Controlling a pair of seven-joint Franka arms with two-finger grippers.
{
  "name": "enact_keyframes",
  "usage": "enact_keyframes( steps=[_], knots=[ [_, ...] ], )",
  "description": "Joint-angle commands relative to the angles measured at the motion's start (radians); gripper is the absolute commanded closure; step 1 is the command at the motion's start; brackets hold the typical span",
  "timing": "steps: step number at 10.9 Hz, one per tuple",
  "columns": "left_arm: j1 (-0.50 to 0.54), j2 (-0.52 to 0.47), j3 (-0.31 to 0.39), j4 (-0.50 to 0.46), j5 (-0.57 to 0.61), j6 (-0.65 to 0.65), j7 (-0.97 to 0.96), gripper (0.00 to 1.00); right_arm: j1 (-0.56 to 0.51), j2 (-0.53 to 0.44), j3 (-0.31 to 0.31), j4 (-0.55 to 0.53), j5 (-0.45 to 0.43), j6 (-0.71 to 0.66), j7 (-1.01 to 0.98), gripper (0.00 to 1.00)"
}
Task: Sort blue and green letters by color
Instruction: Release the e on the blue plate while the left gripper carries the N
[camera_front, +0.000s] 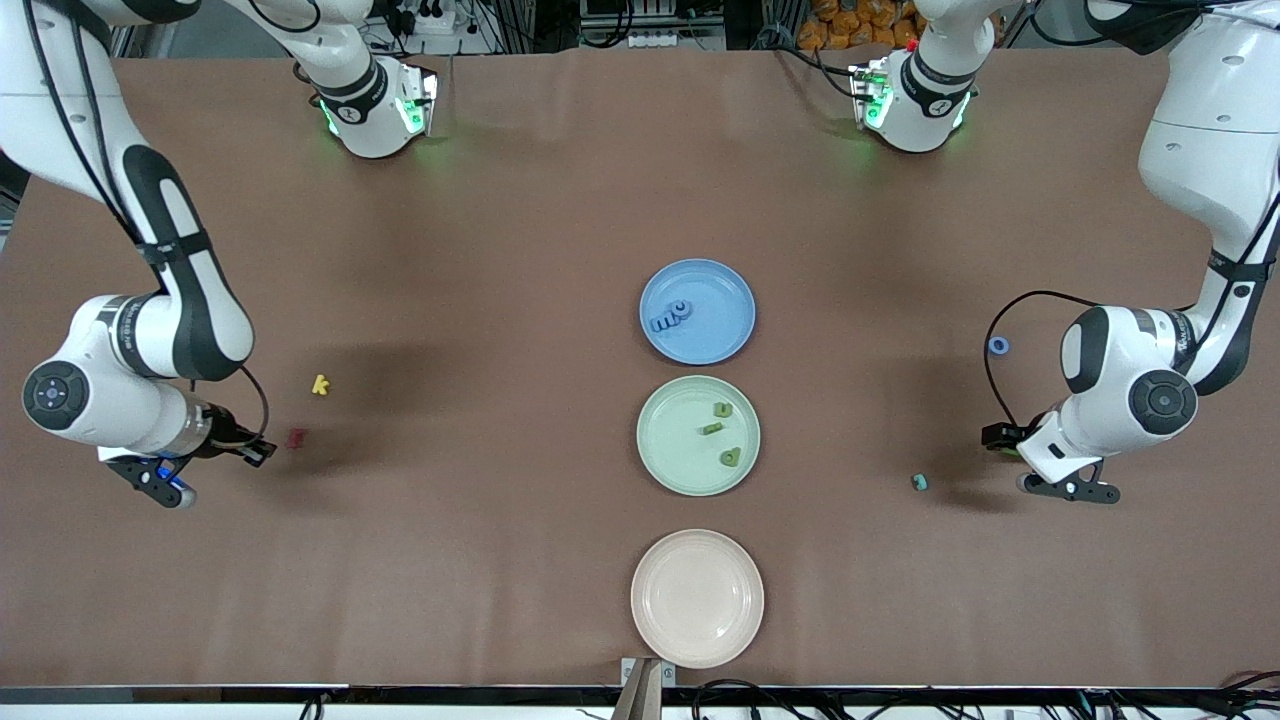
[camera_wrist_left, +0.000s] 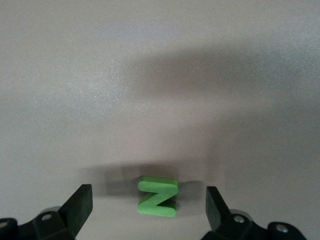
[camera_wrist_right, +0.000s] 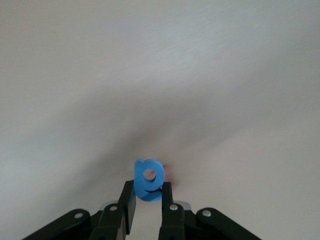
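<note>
The brown bench (camera_front: 500, 250) carries three plates in a row: blue plate (camera_front: 720, 345) farthest, green plate (camera_front: 665, 460) between, pink plate (camera_front: 697, 598) nearest. Toward the right arm's end lie a yellow k (camera_front: 320, 384) and red letter (camera_front: 296, 437); toward the left arm's end, a blue ring (camera_front: 998, 345), teal piece (camera_front: 919, 482) and green Z (camera_wrist_left: 158, 195).

The tabletop (camera_front: 500, 250) looks like matt brown cloth or paper. Plates (camera_front: 697, 599) have a smooth, slightly shiny plastic look, and the green letter (camera_wrist_left: 158, 196) seems matt, foamy plastic.

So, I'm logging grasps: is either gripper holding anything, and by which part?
The right gripper pinches a blue letter by its lower end. The left gripper holds nothing.
</note>
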Motion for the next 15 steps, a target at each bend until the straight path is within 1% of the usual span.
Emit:
enact_keyframes(
  steps=[1, 3, 4, 5, 6, 8, 10, 13, 15],
  knots=[
    [0.005, -0.006, -0.002, -0.017, -0.036, 0.026, 0.023, 0.19, 0.111, -0.023, 0.061, 0.013, 0.011, -0.041, 0.256, 1.0],
    [0.005, -0.006, -0.002, -0.037, -0.047, 0.063, 0.0, 0.89, 0.179, -0.022, 0.135, 0.023, 0.008, -0.04, 0.477, 1.0],
    [0.005, -0.006, -0.002, -0.054, -0.053, 0.095, -0.023, 1.0, 0.208, -0.022, 0.181, 0.031, -0.001, -0.037, 0.589, 1.0],
    [0.005, -0.006, -0.002, -0.06, -0.053, 0.114, -0.025, 1.0, 0.251, -0.02, 0.21, 0.031, -0.006, -0.031, 0.684, 1.0],
    [0.005, -0.006, -0.002, -0.06, -0.055, 0.115, -0.027, 1.0, 0.319, -0.017, 0.224, 0.043, -0.011, -0.029, 0.776, 1.0],
    [0.002, -0.009, -0.002, -0.062, -0.055, 0.115, -0.055, 1.0, 0.462, 0.0, 0.224, 0.068, -0.049, -0.027, 0.971, 1.0],
    [-0.005, -0.021, -0.008, -0.06, -0.055, 0.114, -0.121, 1.0, 0.585, 0.007, 0.222, 0.074, -0.058, -0.017, 1.108, 1.0],
    [-0.004, -0.034, -0.095, -0.051, -0.055, 0.112, -0.33, 1.0, 0.755, 0.02, 0.215, 0.076, -0.075, 0.052, 1.279, 1.0],
    [-0.022, -0.034, -0.148, -0.049, -0.055, 0.112, -0.488, 1.0, 0.846, 0.061, 0.187, 0.111, -0.083, 0.055, 1.355, 1.0]
  ],
)
